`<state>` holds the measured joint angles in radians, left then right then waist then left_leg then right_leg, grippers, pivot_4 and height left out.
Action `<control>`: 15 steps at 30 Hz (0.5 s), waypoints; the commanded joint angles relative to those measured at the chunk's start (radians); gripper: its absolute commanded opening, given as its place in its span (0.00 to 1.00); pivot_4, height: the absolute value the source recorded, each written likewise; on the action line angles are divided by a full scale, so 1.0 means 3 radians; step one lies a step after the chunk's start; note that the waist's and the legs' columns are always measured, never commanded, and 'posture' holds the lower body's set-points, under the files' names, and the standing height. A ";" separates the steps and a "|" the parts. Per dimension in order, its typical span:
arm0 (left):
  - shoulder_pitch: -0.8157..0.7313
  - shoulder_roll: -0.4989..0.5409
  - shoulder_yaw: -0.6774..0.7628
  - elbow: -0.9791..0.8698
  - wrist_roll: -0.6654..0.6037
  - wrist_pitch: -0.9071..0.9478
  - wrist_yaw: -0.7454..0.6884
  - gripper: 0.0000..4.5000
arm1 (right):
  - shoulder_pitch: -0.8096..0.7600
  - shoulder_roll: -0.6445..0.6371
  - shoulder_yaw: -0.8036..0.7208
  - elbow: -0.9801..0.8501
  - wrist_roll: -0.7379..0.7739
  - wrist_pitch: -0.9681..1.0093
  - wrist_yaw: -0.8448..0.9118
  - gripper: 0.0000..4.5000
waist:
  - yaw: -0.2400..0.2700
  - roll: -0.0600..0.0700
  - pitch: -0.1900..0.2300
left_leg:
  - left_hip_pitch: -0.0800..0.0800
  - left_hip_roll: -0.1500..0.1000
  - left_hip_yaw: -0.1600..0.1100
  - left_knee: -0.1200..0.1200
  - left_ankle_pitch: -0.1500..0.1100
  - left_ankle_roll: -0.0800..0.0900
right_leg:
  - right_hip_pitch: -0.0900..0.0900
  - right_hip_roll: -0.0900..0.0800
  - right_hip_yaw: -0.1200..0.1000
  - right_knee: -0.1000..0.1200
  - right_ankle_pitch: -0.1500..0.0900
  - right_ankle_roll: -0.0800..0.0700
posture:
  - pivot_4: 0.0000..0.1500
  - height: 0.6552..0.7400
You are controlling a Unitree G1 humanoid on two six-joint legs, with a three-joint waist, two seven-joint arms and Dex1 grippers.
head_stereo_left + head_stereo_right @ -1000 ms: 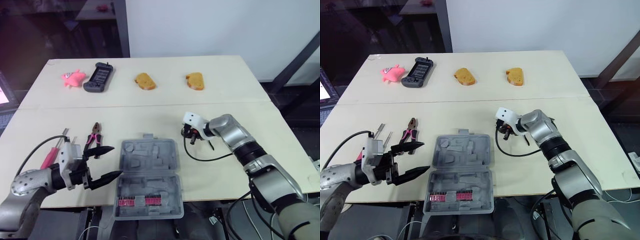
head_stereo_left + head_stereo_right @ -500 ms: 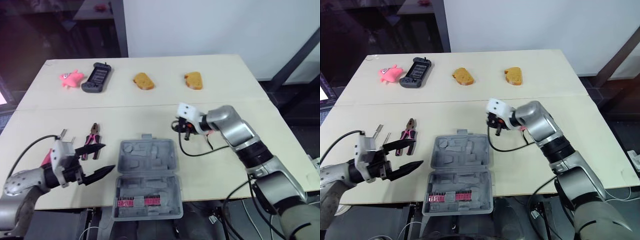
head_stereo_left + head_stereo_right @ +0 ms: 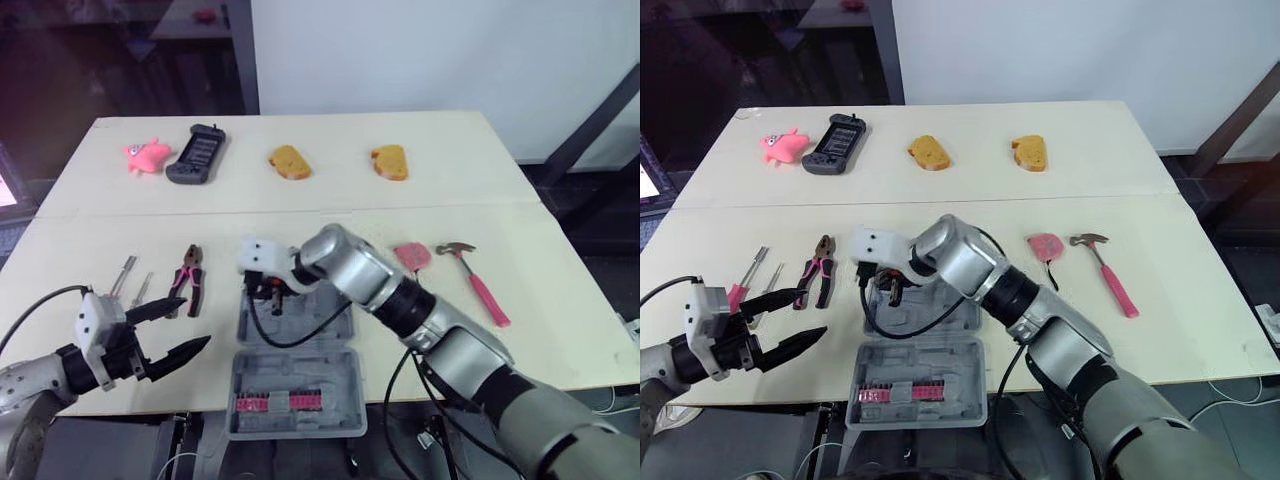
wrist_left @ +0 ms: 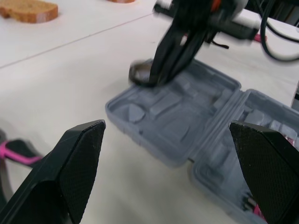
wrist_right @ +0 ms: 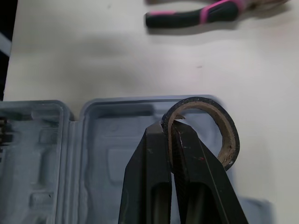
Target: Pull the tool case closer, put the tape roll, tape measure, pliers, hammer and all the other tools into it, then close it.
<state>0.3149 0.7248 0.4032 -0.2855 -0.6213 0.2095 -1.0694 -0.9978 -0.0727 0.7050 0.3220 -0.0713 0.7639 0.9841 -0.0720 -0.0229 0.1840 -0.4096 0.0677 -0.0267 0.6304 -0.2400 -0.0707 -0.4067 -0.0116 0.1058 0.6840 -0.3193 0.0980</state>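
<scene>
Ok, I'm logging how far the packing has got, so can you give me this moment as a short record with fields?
case: tool case lies open at the near table edge
right gripper: shut on the tape roll, above the case's far left corner
left gripper: open, holding nothing, left of the case
tools on the table: pliers left of the case; tape measure and hammer to its right
closing: not yet done
</scene>
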 commanded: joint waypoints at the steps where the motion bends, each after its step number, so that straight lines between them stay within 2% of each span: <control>1: 0.0034 -0.0005 0.0086 -0.0103 -0.0042 0.0017 0.0034 1.00 | -0.0129 0.0103 -0.0013 0.0138 -0.0071 -0.0161 -0.0040 0.01 | -0.0003 0.0000 0.0000 | 0.0000 0.0000 0.0000 -0.0001 0.0000 0.0000 | -0.0001 0.0000 0.0000 0.0000 0.0000 0.0000 | 1.00 1.00; 7: 0.0035 -0.0018 0.0084 -0.0088 -0.0031 0.0031 0.0050 1.00 | -0.0222 0.0332 -0.0032 0.0598 -0.0135 -0.0384 -0.0076 0.01 | -0.0006 0.0000 0.0000 | 0.0000 0.0000 0.0000 -0.0001 0.0000 0.0000 | -0.0001 0.0000 0.0000 0.0000 0.0000 0.0000 | 1.00 1.00; 15: 0.0019 -0.0030 0.0092 0.0105 0.0015 -0.0097 -0.0054 1.00 | -0.0184 0.0482 -0.0047 0.0858 -0.0212 -0.0532 -0.0081 0.01 | -0.0003 0.0000 0.0000 | 0.0000 0.0000 0.0000 0.0000 0.0000 0.0000 | 0.0000 0.0000 0.0000 0.0000 0.0000 0.0000 | 1.00 1.00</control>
<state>0.3198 0.7175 0.4089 -0.2512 -0.6193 0.2062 -1.0731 -1.0395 0.0483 0.7030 0.5783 -0.1281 0.6279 0.9661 -0.0728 -0.0229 0.1841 -0.4096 0.0677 -0.0268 0.6303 -0.2400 -0.0708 -0.4069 -0.0116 0.1057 0.6840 -0.3192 0.0979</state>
